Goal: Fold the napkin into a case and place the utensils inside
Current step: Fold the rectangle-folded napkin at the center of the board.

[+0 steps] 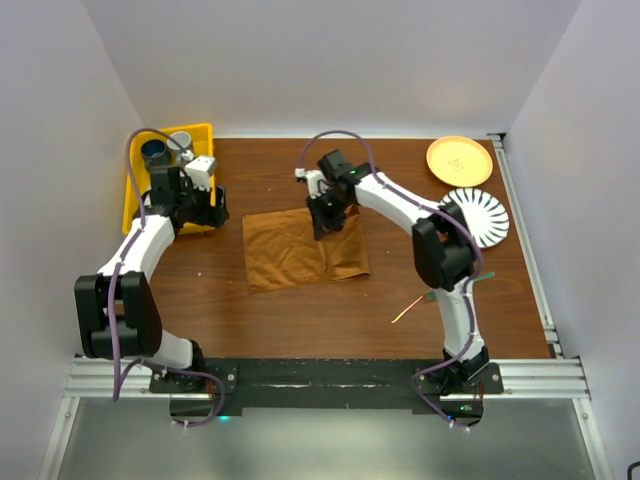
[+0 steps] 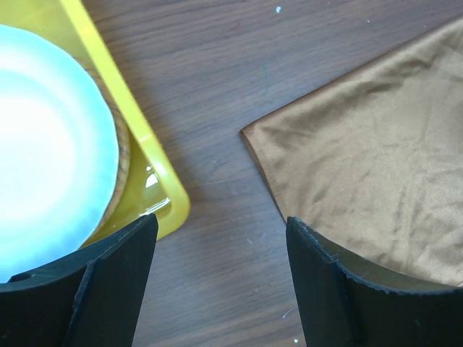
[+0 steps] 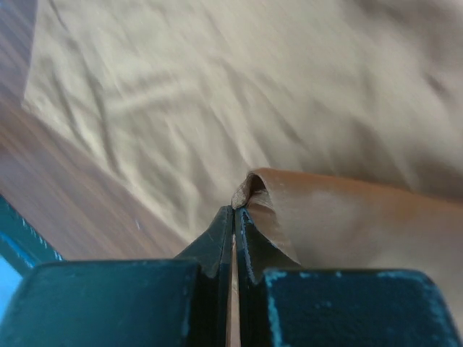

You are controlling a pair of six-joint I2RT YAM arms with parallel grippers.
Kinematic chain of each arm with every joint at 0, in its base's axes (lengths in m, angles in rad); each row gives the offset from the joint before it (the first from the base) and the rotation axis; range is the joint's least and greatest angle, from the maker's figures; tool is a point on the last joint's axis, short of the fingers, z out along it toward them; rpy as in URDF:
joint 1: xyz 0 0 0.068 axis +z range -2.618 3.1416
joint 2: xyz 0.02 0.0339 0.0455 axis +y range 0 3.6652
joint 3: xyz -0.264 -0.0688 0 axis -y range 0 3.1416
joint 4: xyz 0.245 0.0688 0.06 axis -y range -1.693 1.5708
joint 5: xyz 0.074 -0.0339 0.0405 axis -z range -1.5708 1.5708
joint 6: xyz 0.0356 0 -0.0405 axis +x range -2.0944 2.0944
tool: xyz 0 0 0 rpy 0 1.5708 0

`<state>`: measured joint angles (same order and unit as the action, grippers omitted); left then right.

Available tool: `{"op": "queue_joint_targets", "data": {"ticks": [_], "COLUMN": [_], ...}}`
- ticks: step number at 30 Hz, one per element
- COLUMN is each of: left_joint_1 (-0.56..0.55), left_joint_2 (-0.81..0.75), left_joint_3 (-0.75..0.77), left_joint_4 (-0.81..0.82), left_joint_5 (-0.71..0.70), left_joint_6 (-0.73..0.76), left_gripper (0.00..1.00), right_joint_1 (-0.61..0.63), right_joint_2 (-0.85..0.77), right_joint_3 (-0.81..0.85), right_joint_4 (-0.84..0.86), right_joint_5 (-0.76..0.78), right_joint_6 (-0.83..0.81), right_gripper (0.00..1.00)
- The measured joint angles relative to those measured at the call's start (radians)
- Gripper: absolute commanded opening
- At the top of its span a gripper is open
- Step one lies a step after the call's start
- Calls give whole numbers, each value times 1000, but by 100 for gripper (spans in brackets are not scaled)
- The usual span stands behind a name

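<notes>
The tabletop is a dark brown wood-grain surface, closed in by pale, plain walls at the back and on both sides. A metal rail runs along its near edge, where both arm bases are bolted.

The napkin lies near the middle of the tabletop. It is mostly flat and lightly creased, and its right-hand part appears darker. The right tool is closed on the napkin near its middle. In the right wrist view, a small fold of the cloth is seen pinched between the shut fingers of this tool and raised above the rest.

The left tool is held open with nothing between its fingers. In the left wrist view it is placed over bare wood, between a corner of the napkin and a corner of the yellow tray.

The yellow tray sits at the far left and holds a white plate and two cups. A yellow plate and a striped plate rest at the far right. A thin utensil lies on the wood near the right arm, well apart from the napkin.
</notes>
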<state>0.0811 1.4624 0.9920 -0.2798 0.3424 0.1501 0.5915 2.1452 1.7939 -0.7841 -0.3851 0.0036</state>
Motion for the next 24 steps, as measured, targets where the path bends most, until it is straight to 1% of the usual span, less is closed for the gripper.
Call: {"op": "queue_joint_targets", "data": {"ticks": [5, 8, 12, 18, 20, 24], "left_joint_1": [24, 30, 32, 32, 32, 32], "left_joint_2": [0, 0, 1, 13, 13, 13], "left_joint_3": [0, 0, 0, 0, 0, 0], "left_joint_4": [-12, -24, -29, -31, -31, -31], "left_joint_5": [19, 29, 41, 53, 54, 60], "left_joint_6": [9, 18, 26, 27, 32, 48], "left_gripper": [77, 77, 77, 77, 77, 79], "right_joint_1": [83, 104, 98, 80, 63, -7], "right_joint_2": [151, 188, 175, 98, 67, 2], "right_joint_3": [111, 114, 90, -28, -77, -163], "right_joint_4": [35, 37, 53, 73, 76, 45], "right_joint_5": [21, 31, 55, 92, 103, 130], "right_joint_6": [48, 63, 62, 1, -30, -110], "right_gripper": [0, 0, 0, 0, 0, 0]}}
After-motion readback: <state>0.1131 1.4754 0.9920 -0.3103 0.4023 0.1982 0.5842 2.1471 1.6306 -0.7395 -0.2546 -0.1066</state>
